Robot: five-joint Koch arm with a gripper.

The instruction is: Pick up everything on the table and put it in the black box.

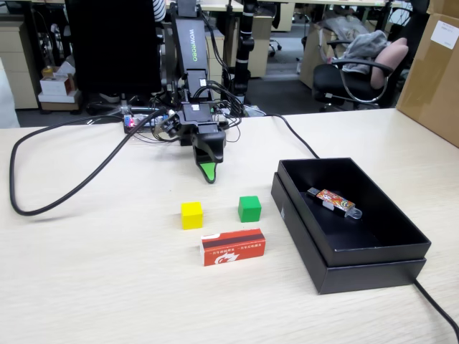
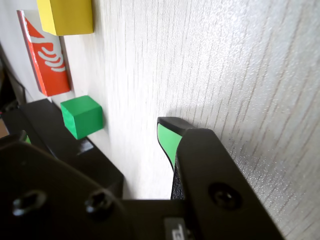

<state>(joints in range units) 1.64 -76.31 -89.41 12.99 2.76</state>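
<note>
Fingers (image 1: 209, 172) state indeterminate, nothing held | green cube (image 1: 249, 208), yellow cube (image 1: 191, 215) close together | risk: descent nudges neighbour.

Green-tipped hand (image 2: 167, 131) low over table (image 2: 225, 75), green cube (image 2: 82, 116) beside black box (image 2: 45, 130), yellow cube (image 2: 67, 16), red-and-white carton (image 2: 45, 57)
</note>
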